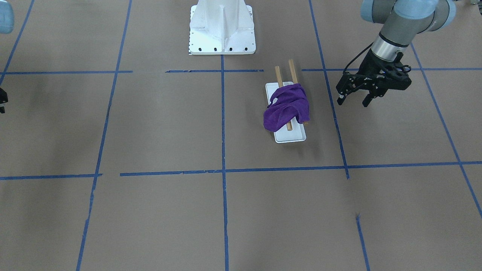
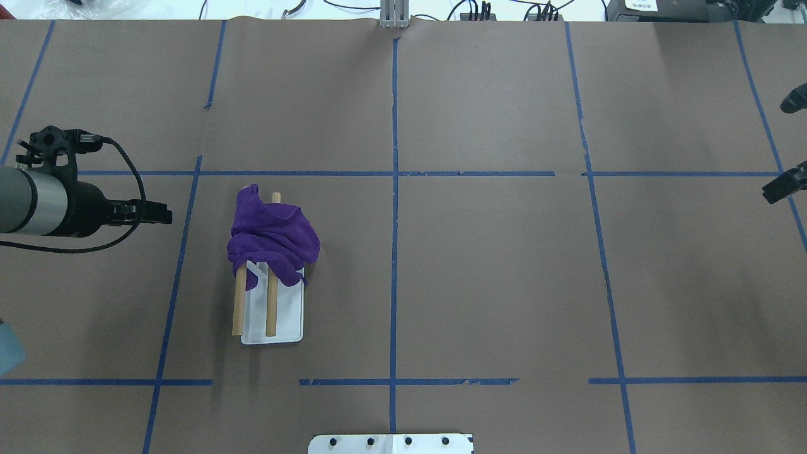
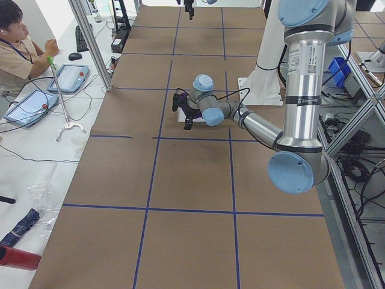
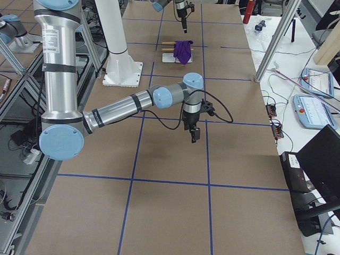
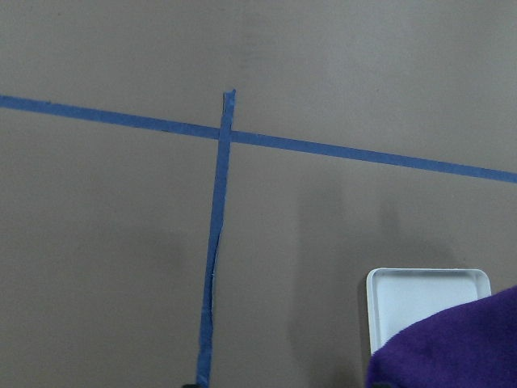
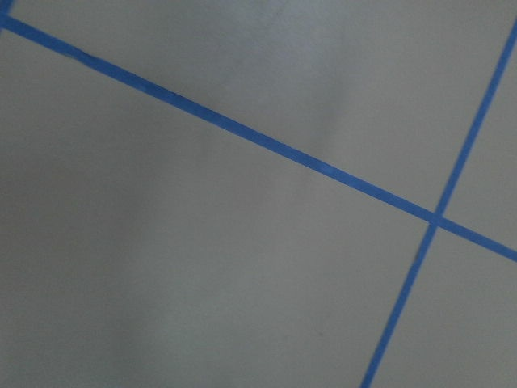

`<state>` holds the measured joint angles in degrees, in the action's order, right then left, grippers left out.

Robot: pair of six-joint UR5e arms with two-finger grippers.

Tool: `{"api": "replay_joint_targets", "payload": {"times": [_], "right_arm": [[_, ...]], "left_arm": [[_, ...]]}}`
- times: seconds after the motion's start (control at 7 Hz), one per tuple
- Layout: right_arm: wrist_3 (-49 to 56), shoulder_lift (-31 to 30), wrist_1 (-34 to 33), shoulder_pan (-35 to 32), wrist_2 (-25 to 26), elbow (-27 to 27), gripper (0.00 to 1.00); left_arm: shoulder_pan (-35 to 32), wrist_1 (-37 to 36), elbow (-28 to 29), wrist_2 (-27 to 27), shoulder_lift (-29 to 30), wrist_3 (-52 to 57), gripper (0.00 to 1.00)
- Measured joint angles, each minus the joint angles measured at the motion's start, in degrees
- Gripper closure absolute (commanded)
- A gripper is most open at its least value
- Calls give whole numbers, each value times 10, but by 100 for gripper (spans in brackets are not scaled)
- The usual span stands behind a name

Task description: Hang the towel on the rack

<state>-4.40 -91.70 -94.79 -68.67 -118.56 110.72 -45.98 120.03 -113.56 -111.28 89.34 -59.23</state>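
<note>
The purple towel (image 1: 286, 109) lies bunched over both brown dowels of the rack, covering their operator-side half; it also shows in the overhead view (image 2: 271, 236) and the left wrist view (image 5: 452, 347). The rack's white base (image 2: 287, 321) sits on the brown table; the dowels (image 2: 272, 309) stick out bare toward the robot. My left gripper (image 1: 353, 101) is open and empty, hovering apart from the rack toward the table's right end. My right gripper (image 2: 782, 186) shows only as a dark sliver at the far left edge; I cannot tell its state.
The large white metal pedestal (image 1: 222, 34) with bolt holes stands at the robot's side of the table. Blue tape lines (image 2: 394, 189) divide the brown table into squares. An operator (image 3: 24, 54) sits beside the table at its left end.
</note>
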Motion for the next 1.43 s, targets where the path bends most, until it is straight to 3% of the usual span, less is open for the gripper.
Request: {"api": "replay_joint_targets", "payload": {"times": [0.43, 0.71, 1.0, 1.43], "right_arm": [[48, -50, 1, -123, -113, -63, 0], [82, -75, 1, -179, -133, -80, 0], [84, -78, 2, -190, -134, -86, 0], [66, -71, 3, -190, -133, -84, 0]], "left_arm": [[-179, -57, 74, -152, -21, 259, 0], [-279, -190, 102, -169, -23, 411, 0], [-368, -308, 113, -186, -34, 508, 0], [-415, -338, 104, -238, -73, 528, 0]]}}
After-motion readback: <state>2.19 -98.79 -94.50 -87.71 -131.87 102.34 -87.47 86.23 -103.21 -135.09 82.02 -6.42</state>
